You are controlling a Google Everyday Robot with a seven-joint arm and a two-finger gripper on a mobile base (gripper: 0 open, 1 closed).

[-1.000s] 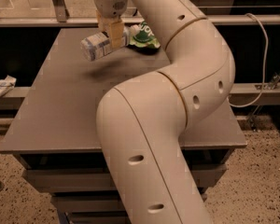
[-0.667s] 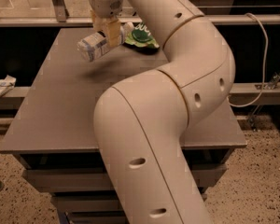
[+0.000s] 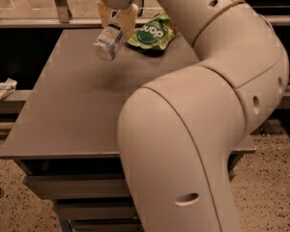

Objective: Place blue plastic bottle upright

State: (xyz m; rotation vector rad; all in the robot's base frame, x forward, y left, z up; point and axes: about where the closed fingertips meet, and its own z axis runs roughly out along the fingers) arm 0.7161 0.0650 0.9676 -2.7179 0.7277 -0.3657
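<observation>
The blue plastic bottle (image 3: 108, 41), clear with a white-and-blue label, hangs tilted in the air above the far part of the grey table (image 3: 72, 110). Its lower end points down and to the left. My gripper (image 3: 117, 17) is shut on the bottle's upper end, with a tan finger on each side of it. A faint shadow lies on the tabletop below the bottle. The cap end is hidden between the fingers.
A green snack pouch (image 3: 152, 32) lies at the table's far edge, just right of the gripper. My large white arm (image 3: 203, 110) covers the table's right half. A crumpled white wrapper (image 3: 2, 90) rests on a ledge to the left. A metal rail runs behind the table.
The gripper has carried the bottle a little higher and further back, and the bottle now hangs steeper, closer to vertical.
</observation>
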